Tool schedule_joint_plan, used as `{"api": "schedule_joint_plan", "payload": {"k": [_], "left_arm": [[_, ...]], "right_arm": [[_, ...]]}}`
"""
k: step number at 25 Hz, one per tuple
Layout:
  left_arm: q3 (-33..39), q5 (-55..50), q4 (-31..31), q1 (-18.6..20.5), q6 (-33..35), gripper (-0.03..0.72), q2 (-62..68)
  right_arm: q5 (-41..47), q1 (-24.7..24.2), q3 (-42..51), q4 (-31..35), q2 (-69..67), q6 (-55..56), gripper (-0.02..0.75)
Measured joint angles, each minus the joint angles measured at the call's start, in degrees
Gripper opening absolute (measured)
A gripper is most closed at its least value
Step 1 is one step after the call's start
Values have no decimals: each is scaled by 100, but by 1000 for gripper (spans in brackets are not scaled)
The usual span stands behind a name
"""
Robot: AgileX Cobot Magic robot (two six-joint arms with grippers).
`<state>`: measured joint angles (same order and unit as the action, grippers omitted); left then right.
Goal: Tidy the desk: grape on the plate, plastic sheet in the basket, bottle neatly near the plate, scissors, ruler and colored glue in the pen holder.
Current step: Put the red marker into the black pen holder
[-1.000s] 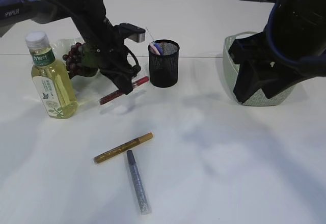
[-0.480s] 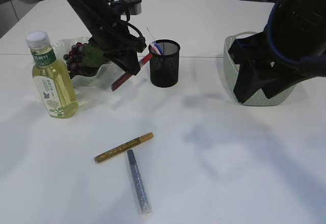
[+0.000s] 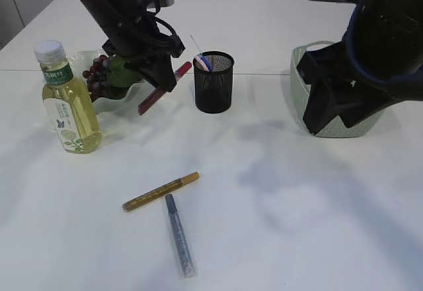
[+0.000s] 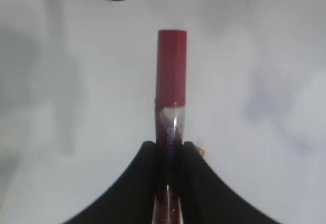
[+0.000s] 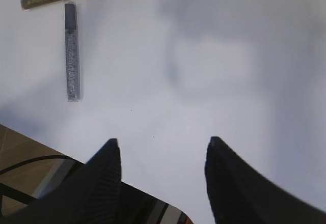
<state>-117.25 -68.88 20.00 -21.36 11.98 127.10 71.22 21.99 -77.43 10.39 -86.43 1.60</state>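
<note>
The left gripper (image 3: 162,79) held a red glue pen (image 3: 160,90) pinched near its middle, lifted clear of the surface and tilted, cap end up toward the holder (image 3: 213,82) at the far middle. To finish well, the pen probably needed turning nearly upright and centring over the mesh rim before release, since items already stood inside; which ones was hard to tell. The right gripper (image 5: 162,158) hung with its jaws apart and nothing between them, by the basket (image 3: 301,83) at the far right. Gold glue (image 3: 160,191) and silver glue (image 3: 179,235) lay near the front edge. Grapes (image 3: 96,73) sat on the plate (image 3: 79,58) beside the bottle (image 3: 66,99).
</note>
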Motion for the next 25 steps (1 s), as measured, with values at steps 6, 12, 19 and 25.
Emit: {"api": "schedule_joint_plan", "payload": {"k": [6,12,19,25], "left_arm": [[1501,2015,458,0,601,99,-616],[2964,4630,1350,-70,1660,99,-1037],[3353,7052,1813,-551,1840,99,-1037],[3353,8436,1886,-901,1840,99,-1037]], "right_arm": [[0,0,0,0,0,-57,423],[0,0,0,0,0,-71,423],[0,0,0,0,0,-82,423],[0,0,0,0,0,-82,423]]}}
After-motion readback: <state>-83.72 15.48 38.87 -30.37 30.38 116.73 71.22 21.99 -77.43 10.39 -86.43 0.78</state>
